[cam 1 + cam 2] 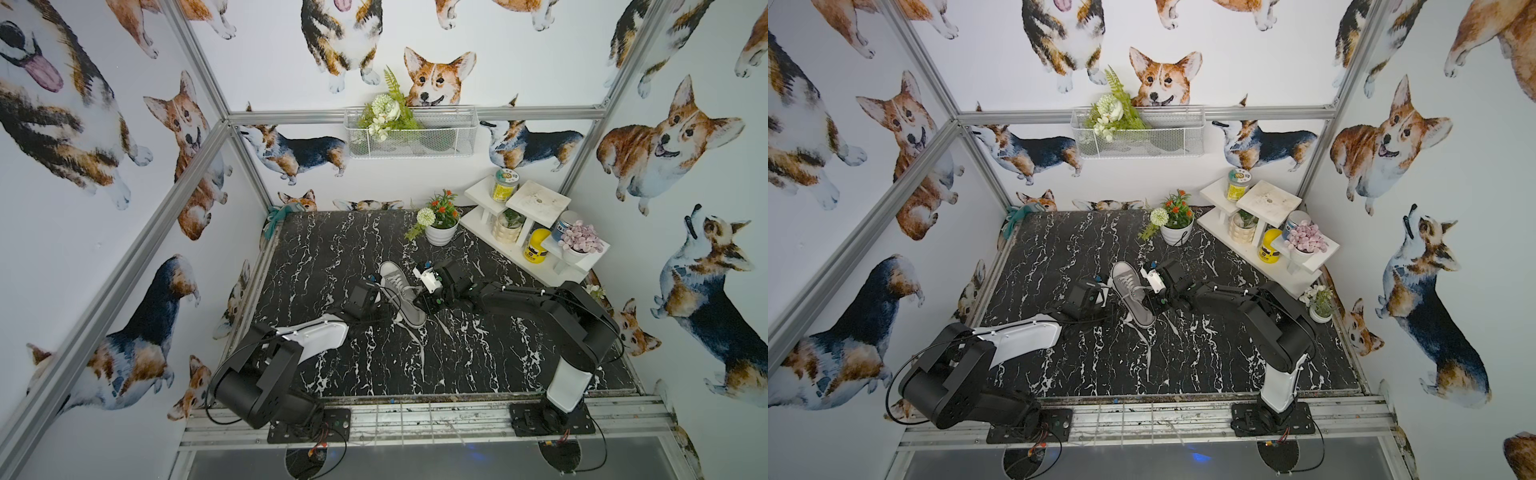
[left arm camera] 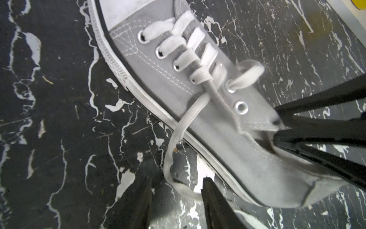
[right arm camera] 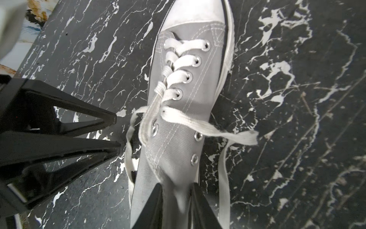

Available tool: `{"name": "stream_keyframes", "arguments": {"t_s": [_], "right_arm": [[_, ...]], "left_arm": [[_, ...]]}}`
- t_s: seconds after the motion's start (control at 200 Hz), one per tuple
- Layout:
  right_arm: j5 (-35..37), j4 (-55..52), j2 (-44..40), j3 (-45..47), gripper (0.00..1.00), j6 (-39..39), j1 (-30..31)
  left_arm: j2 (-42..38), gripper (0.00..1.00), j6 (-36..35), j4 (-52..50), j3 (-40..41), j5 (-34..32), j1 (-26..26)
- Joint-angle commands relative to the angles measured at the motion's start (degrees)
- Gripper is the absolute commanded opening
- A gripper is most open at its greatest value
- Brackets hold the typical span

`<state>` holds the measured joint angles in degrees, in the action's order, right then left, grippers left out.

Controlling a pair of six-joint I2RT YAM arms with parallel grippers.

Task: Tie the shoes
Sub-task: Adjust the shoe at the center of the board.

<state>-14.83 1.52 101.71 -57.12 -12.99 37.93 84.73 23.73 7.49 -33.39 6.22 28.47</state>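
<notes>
The shoe (image 1: 402, 297) rests on its sole near the middle of the table (image 1: 332, 249). In both top views its toe points to about 11 o'clock and its heel to about 5. No bow shows and the laces are loose. The left lace (image 2: 184, 123) drops over the shoe's side and curls on the table, while the right lace (image 3: 217, 132) runs out over the opposite side.

The arms flank the shoe, with the left gripper (image 2: 177, 180) at its 9 o'clock and the right gripper (image 3: 176, 188) between its 3 and 4 o'clock, at the heel end. The split looks purposeful: a light canvas shoe would slide when a lace is pulled, so one arm probably anchors it while the other goes for a lace.

The right gripper's jaws are narrow. Its fingers (image 3: 200, 206) sit on either side of the grey fabric at the shoe's opening, and the fabric fills the gap between them. I read that as a pinch on the shoe, though I cannot tell how firm it is.

The left gripper's jaws are partly apart and low over the table, straddling the curl of the left lace. A gap shows between the fingers, so nothing is clamped yet. I cannot tell whether a finger touches the lace.
</notes>
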Motion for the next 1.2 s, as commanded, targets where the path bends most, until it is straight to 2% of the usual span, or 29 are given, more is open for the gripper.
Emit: {"name": "stream_keyframes", "arguments": {"t_s": [0.0, 0.29, 0.586, 0.786, 0.861, 0.951, 1.196], "right_arm": [[2.9, -0.9, -0.5, 0.4, 0.21, -0.1, 0.1], [5.4, 2.0, -6.1, 6.0, 0.00, -5.7, 0.1], [5.2, 11.5, -14.5, 16.4, 0.00, -18.9, 1.0], [3.8, 16.7, -15.5, 19.1, 0.00, -23.9, 2.5], [3.5, 17.6, -14.9, 19.1, 0.00, -24.5, 3.4], [2.6, 17.9, -14.0, 18.8, 0.00, -24.6, 3.6], [0.7, 13.5, -16.6, 18.9, 0.16, -20.6, 3.6]], "left_arm": [[1.6, 0.42, -1.0, 1.9, -1.2, -0.6, 0.1], [4.8, 0.31, -1.6, 2.6, -1.9, -1.4, 0.6], [7.3, 0.17, -2.8, 3.5, -2.8, -1.3, 0.7], [8.7, 0.06, -3.6, 3.0, -4.6, -2.9, 0.4], [9.1, 0.00, -3.8, 2.5, -5.2, -3.9, -0.2], [8.8, 0.00, -4.0, 1.7, -5.7, -5.5, -1.1], [6.2, 0.00, -4.4, 0.3, -5.6, -6.9, -3.4]]}}
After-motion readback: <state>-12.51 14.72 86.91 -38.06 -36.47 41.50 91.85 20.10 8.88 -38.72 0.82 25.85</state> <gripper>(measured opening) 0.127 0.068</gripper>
